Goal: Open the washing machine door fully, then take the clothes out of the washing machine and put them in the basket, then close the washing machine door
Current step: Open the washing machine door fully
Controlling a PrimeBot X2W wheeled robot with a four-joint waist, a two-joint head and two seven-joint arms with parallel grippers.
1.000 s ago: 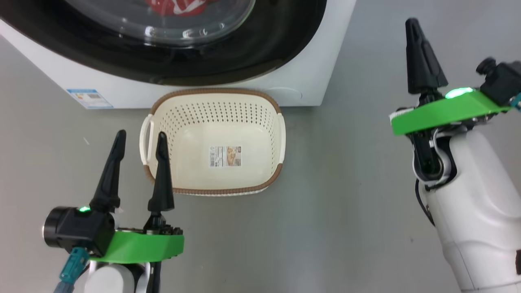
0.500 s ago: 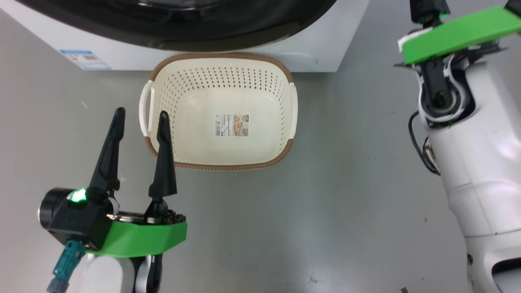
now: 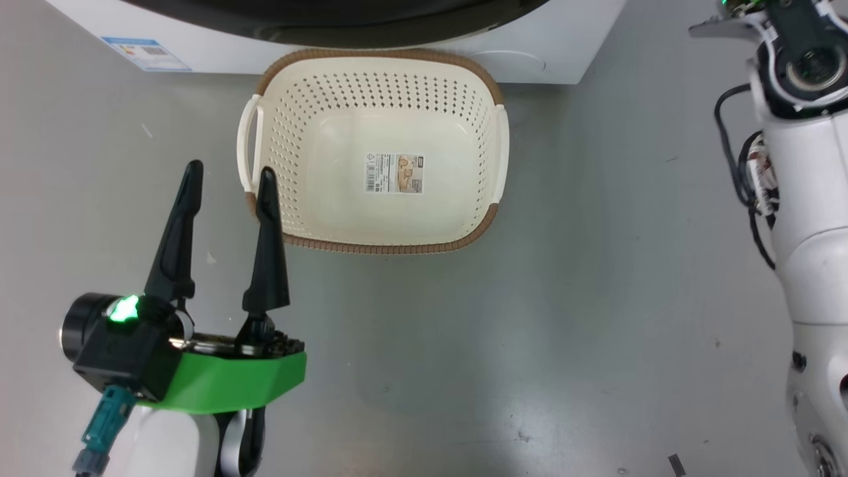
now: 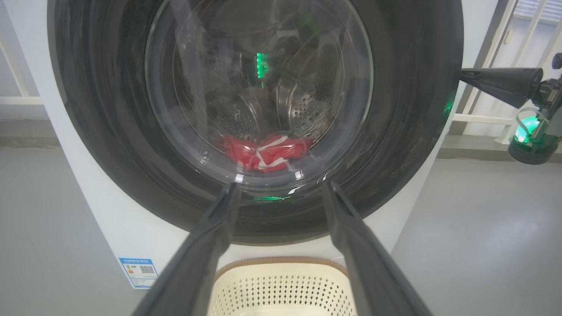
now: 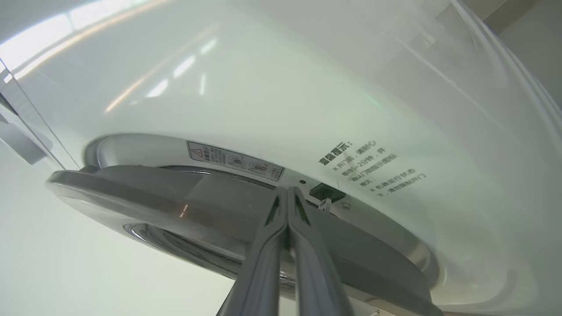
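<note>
my left gripper [image 3: 228, 173]: fingers spread wide, holding nothing, hovering at left corner of basket [image 3: 377, 248]. basket sits on floor [image 3: 530, 331], against foot of washing machine [image 3: 563, 56]. washing machine door [image 4: 417, 109] looks ajar in right wrist view. clothes [image 4: 263, 151] lie in drum behind glass. my right gripper [image 5: 287, 193]: fingers pressed together, nothing between, tips at door's edge beside latch [image 5: 327, 193]; i cannot tell contact.

Left gripper [image 3: 230, 169] low, fingers spread wide, empty, right gripper [image 5: 288, 193] held forward, fingers pressed together
</note>
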